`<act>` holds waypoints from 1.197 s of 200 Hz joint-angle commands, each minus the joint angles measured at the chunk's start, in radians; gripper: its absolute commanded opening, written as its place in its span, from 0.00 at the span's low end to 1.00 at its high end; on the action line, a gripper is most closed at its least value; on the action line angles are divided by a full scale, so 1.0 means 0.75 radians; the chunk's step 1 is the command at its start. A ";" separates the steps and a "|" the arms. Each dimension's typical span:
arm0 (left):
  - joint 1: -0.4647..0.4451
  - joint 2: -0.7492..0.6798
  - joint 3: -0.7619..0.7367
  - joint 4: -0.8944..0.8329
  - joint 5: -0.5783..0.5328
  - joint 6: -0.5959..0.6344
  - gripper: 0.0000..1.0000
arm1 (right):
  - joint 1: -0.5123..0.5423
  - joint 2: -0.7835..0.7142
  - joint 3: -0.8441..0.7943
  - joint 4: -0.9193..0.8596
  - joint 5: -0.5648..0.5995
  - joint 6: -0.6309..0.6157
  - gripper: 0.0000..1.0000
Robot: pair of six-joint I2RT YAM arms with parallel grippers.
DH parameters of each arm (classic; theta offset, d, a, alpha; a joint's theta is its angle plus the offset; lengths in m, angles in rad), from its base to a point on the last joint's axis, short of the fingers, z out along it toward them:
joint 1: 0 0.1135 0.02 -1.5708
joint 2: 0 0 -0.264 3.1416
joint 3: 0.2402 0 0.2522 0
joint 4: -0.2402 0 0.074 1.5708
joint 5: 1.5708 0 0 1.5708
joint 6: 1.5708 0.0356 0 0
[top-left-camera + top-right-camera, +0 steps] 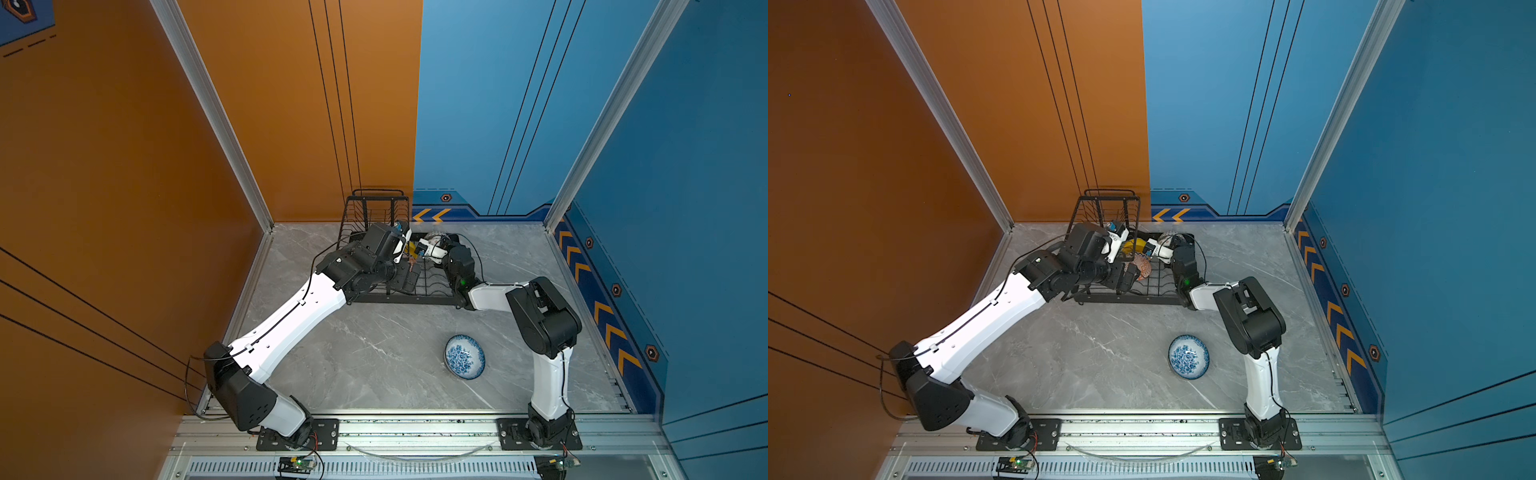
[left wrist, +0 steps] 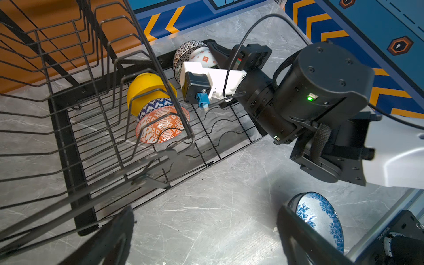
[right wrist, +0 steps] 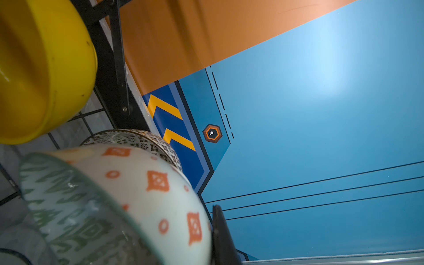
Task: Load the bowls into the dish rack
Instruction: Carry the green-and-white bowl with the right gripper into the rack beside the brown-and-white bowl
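Green-patterned bowl (image 2: 203,58) clamped in right hand (image 2: 211,51) at dish rack (image 2: 60,124); left hand (image 2: 204,212) open.

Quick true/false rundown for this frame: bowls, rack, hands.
1. The blue floral bowl sits in the dish rack. False: it stands on the table, outside the rack.
2. The right hand is shut on the pale green patterned bowl. True.
3. The left hand holds the yellow bowl. False: it is open and empty; that bowl lies in the rack.
4. The orange geometric bowl is in the rack. True.
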 commanded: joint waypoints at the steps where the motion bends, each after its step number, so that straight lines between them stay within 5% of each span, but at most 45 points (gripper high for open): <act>1: 0.016 -0.022 -0.008 -0.022 0.025 0.004 0.98 | 0.004 0.004 -0.018 0.130 0.050 -0.002 0.00; 239: 0.012 -0.040 -0.021 -0.024 0.022 -0.011 0.98 | 0.001 0.082 -0.028 0.073 0.013 0.004 0.00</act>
